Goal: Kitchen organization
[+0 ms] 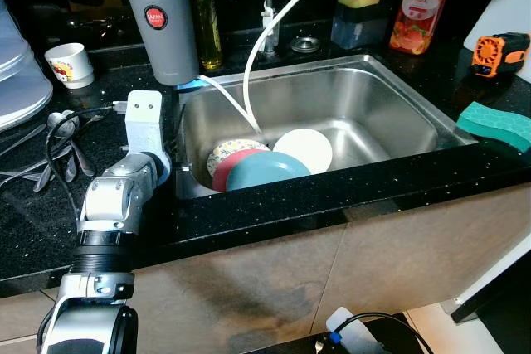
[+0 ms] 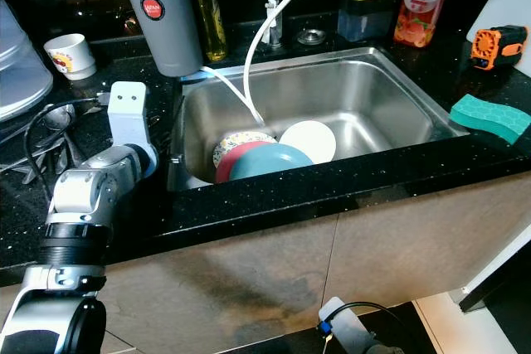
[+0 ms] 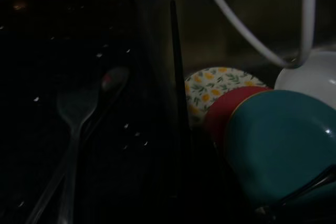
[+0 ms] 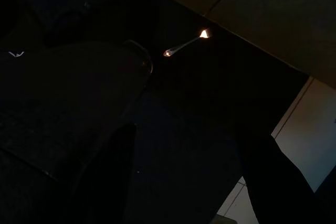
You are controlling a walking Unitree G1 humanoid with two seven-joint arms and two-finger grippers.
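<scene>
Dishes crowd the near-left corner of the stainless steel sink basin (image 1: pixel 390 113): we count four, a floral-patterned bowl (image 1: pixel 230 152), a red plate (image 1: pixel 236 165), a teal bowl (image 1: pixel 267 171) and a white plate (image 1: pixel 304 148), overlapping one another and leaning toward the front wall, while the basin's right half and back lie bare. A white flexible hose (image 1: pixel 274 26) arcs down from the tap area and loops back up just above the stack. Our left end effector (image 3: pixel 177 129) sits at the sink's left rim, over the black speckled counter (image 1: pixel 25 213); in the left wrist view one thin black finger (image 3: pixel 176 77) stands upright beside the floral bowl, and we cannot tell whether the fingers are parted or closed. Loose metal cutlery (image 1: pixel 58 151) lies scattered on the counter left of the arm. A tall grey dispenser (image 1: pixel 159 18) stands at the back-left corner of the sink, one white patterned cup (image 1: pixel 70 65) further left. On the right counter edge rests one green sponge (image 1: pixel 496 124). Our right end effector (image 4: pixel 184 177) hangs in shadow with its two fingers spread apart, holding nothing.
</scene>
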